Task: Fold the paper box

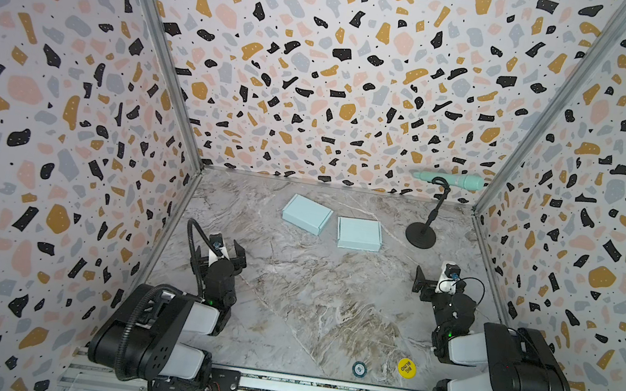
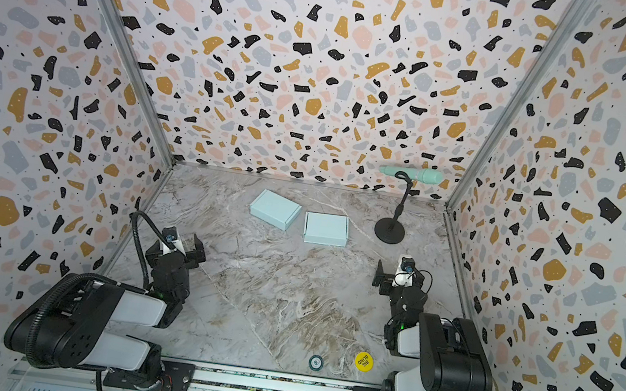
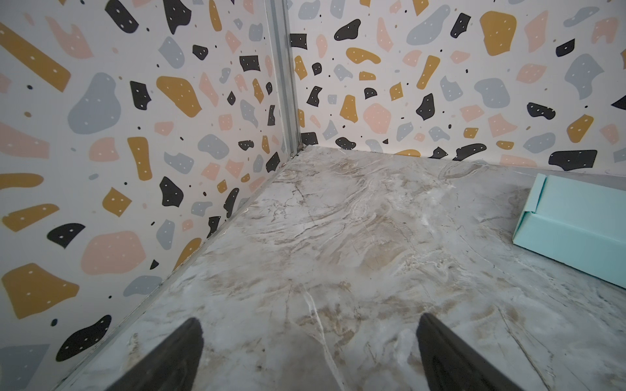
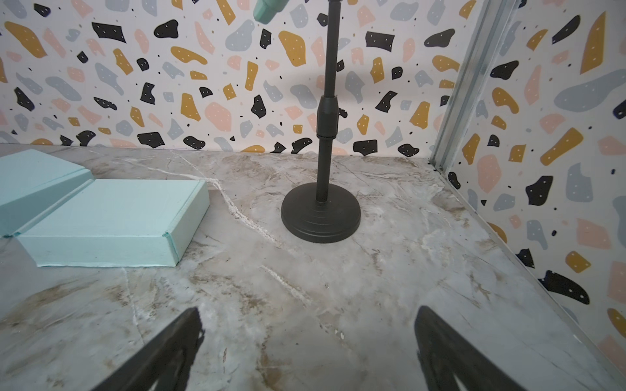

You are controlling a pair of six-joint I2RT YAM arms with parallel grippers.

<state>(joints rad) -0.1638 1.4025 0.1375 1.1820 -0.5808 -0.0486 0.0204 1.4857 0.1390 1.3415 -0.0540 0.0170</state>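
In a top view, the left pale blue paper box point(image 1: 306, 213) and the right pale blue paper box point(image 1: 359, 233) lie closed, just beside each other, far-centre on the marble-patterned table point(image 1: 307, 309). Folding looks finished, with no flat sheet left. The left gripper point(image 1: 218, 258) and right gripper point(image 1: 439, 284) sit near, well apart from both boxes. In the left wrist view its fingers point(image 3: 176, 359) are spread and empty. In the right wrist view its fingers point(image 4: 169, 352) are likewise apart.

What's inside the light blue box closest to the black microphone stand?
Its inside does not show. The light blue box lies closed on the marble table, with nothing on top of it. Whether it holds anything is hidden by its closed top and walls.
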